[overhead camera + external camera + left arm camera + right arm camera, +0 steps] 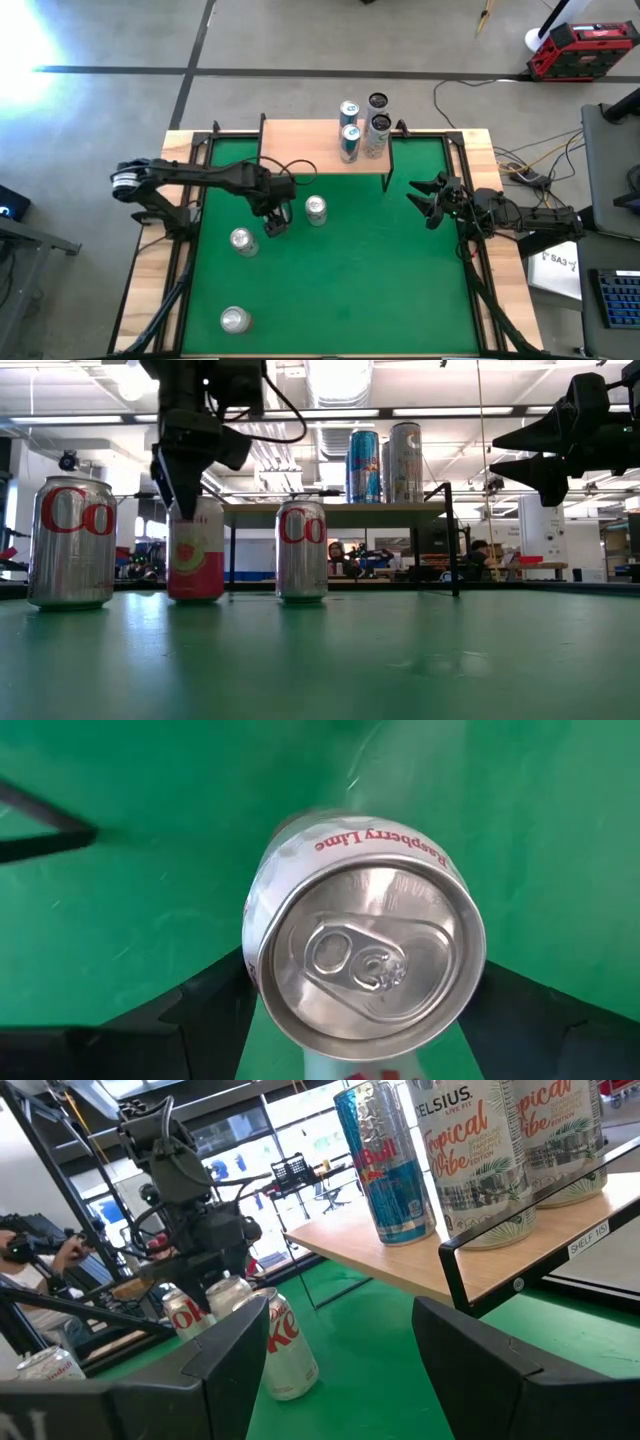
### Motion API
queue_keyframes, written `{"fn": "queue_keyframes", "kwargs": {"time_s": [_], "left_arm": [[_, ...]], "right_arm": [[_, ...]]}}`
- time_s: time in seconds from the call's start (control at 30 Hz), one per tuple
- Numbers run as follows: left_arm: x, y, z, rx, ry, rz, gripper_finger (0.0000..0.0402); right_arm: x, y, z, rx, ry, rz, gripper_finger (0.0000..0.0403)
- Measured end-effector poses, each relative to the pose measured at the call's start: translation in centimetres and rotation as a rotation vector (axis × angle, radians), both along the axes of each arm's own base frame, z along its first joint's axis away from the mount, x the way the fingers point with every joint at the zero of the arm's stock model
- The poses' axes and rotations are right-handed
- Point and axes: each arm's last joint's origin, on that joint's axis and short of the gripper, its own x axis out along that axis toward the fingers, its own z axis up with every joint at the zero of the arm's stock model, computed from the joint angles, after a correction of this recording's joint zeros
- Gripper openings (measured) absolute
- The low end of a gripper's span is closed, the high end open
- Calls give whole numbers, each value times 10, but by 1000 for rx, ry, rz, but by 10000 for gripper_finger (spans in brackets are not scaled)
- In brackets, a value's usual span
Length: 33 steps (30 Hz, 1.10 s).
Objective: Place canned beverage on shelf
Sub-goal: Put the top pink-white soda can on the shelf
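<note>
A white and pink Raspberry Lime can (365, 945) stands upright on the green mat (380, 280); it also shows in the low view (196, 555). My left gripper (275, 222) hangs over it, open, with a finger on either side of the can's top, and hides it in the high view. The shelf (300, 145) with its light wooden top stands at the mat's far edge and carries several cans (350, 140). My right gripper (425, 200) is open and empty in the air at the right, short of the shelf. My left gripper comes at the can from above, fingers (215, 995) pointing down beside the top rim (262, 990). I cannot tell whether the fingers touch the can. The can stands upright with its base on the mat.
A silver Diet Coke can (316, 209) stands just right of my left gripper and a Coke can (243, 241) just near-left of it. Another can (235, 319) stands near the front edge. Black frame posts (388, 165) hold up the shelf.
</note>
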Motion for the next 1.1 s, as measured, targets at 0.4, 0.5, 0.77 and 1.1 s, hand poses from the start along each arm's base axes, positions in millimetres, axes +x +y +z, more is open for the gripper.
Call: {"fn": "queue_keyframes", "kwargs": {"time_s": [0.4, 0.5, 0.77, 1.1], "left_arm": [[20, 3, 4, 7, -12, -32, 288], [22, 3, 2, 7, -2, -28, 288], [24, 3, 0, 1, 0, 22, 288], [23, 5, -1, 58, 11, 138, 328]], "right_arm": [[0, 0, 0, 0, 0, 0, 238], [0, 0, 0, 0, 0, 0, 238], [0, 0, 0, 0, 0, 0, 238], [0, 0, 0, 0, 0, 0, 238]]}}
